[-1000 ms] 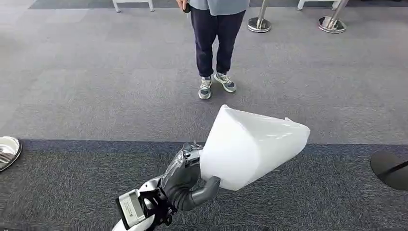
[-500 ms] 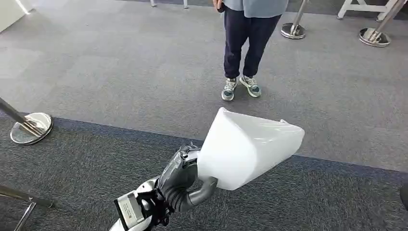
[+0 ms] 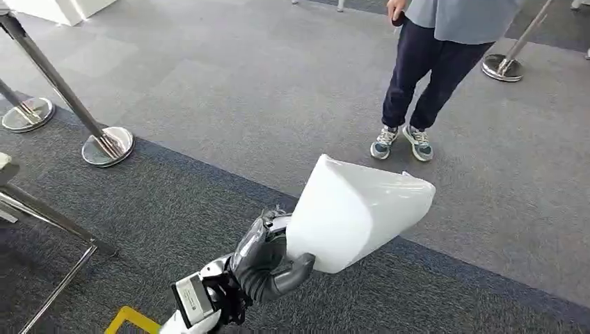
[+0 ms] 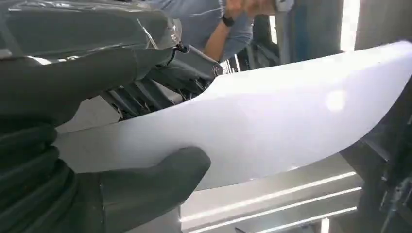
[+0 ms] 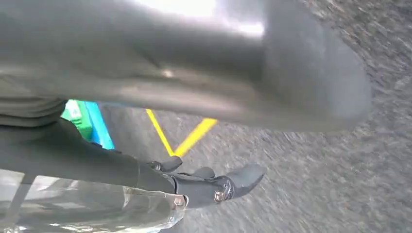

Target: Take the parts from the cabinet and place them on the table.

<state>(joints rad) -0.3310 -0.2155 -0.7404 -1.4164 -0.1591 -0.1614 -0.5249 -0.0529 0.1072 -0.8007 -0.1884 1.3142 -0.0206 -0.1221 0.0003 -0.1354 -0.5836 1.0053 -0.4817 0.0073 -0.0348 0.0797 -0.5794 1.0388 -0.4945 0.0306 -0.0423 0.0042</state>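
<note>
Gripping white part [image 3: 358,212] — left hand [image 3: 268,257]; rt hand [image 5: 204,182] empty, fingers apart (wrist cam).

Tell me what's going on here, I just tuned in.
The robot's left hand grips a large white molded part, carrying it out in front over grey carpet. A person stands ahead, beside stanchion posts. A table is partly in sight, but the part is not yet placed. The right hand holds nothing, fingers apart, above the floor.
</note>
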